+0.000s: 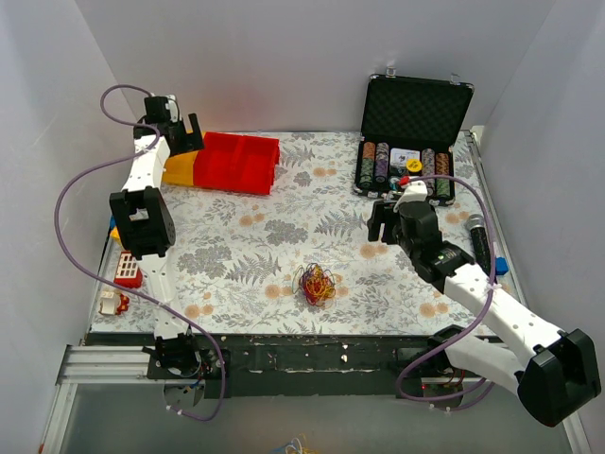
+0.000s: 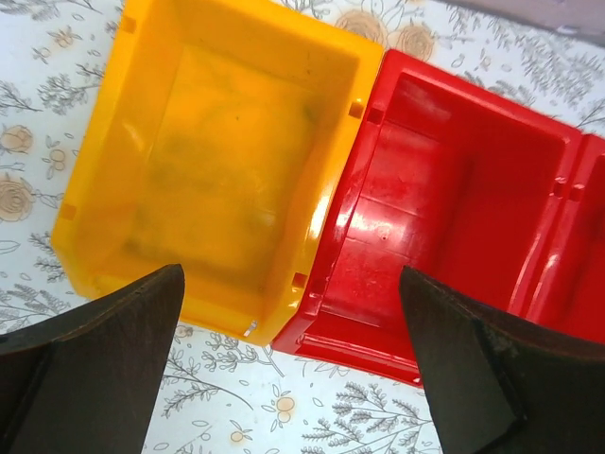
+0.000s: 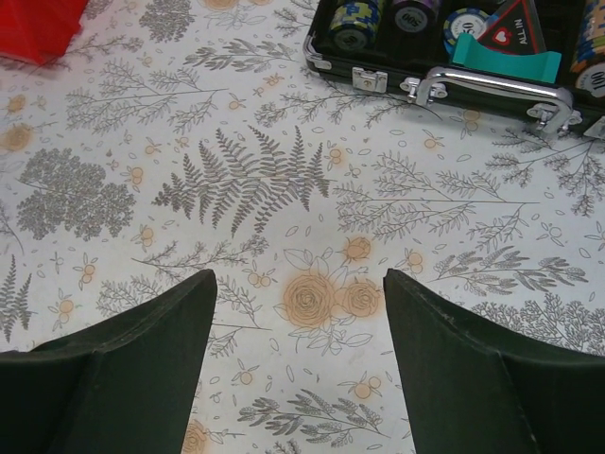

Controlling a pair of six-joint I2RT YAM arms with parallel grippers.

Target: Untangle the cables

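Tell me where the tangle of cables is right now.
In the top external view, the tangle of cables lies on the floral tablecloth near its front edge, about midway across from left to right. Neither wrist view shows it.

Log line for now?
left gripper open, over yellow plastic bin, red plastic bin | right gripper open, above floral tablecloth | tangle of thin multicoloured wires untouched

"ALL IN" on triangular token [image 3: 517, 21]
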